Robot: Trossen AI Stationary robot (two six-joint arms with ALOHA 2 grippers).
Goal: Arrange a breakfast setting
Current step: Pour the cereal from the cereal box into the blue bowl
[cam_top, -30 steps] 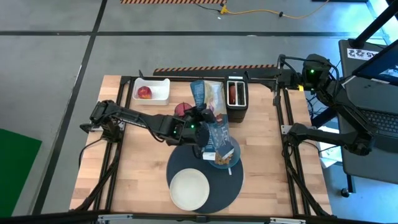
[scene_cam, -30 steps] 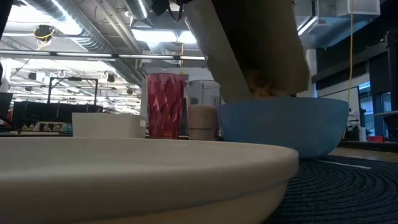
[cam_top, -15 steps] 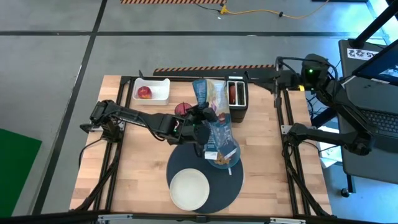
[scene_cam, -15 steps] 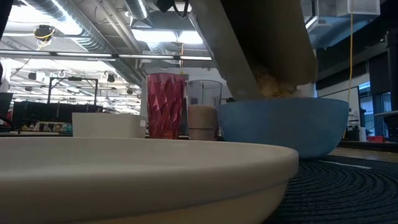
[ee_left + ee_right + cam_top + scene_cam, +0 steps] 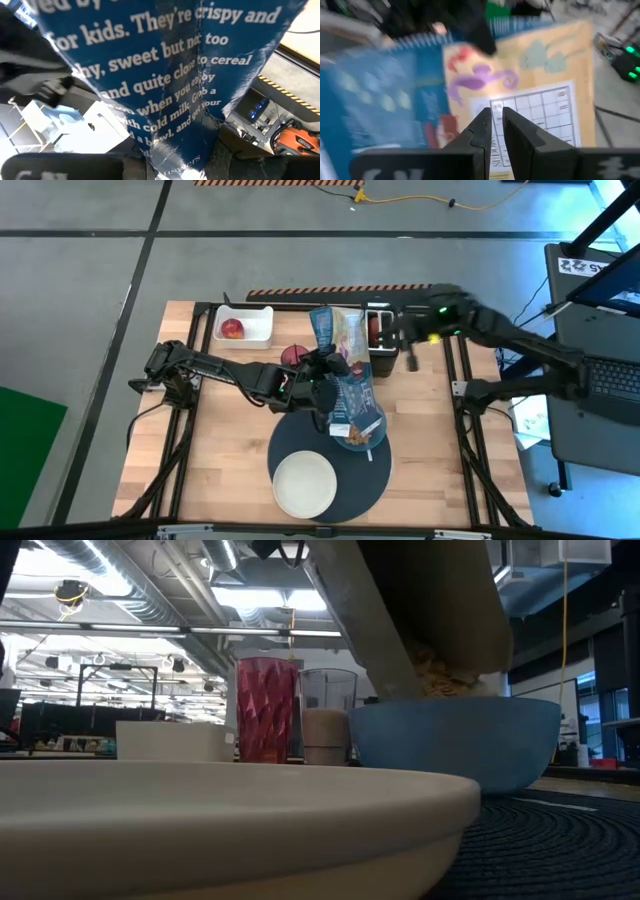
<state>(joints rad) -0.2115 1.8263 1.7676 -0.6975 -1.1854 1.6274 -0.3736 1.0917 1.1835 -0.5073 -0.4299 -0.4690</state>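
Observation:
My left gripper (image 5: 322,387) is shut on a blue cereal bag (image 5: 345,375), which is tipped with its mouth over the light-blue bowl (image 5: 358,433). The bowl stands on the dark round placemat (image 5: 372,480), beside the white plate (image 5: 304,483). In the low view, cereal flakes (image 5: 440,675) show at the bag's mouth (image 5: 450,640), just above the bowl's rim (image 5: 455,705). The red apple (image 5: 232,329) lies in a white tray. A brown round (image 5: 374,328) sits in the toaster. My right gripper (image 5: 411,356) is moving, nearly shut, by the toaster, pointing at the bag (image 5: 520,75). I cannot make out the spoon. My left gripper holds the cereal bag about halfway along its length, at its left side (image 5: 333,387), coming level from the table's left. The bag is lifted clear and slants down, with its mouth (image 5: 360,425) in the bowl. The left wrist view shows mostly the bag's printed back (image 5: 165,75).
A black toaster (image 5: 380,345) stands at the far middle, and a red cup (image 5: 293,355) and a clear glass (image 5: 325,730) stand behind the bowl. The white tray (image 5: 250,320) is at the far left. Bare wood shows at the near left and at the right.
My right arm has swung toward the left, and its gripper is now beside the toaster, facing the bag. My left gripper has kept the bag tipped over the bowl, and more flakes have slid down to its mouth.

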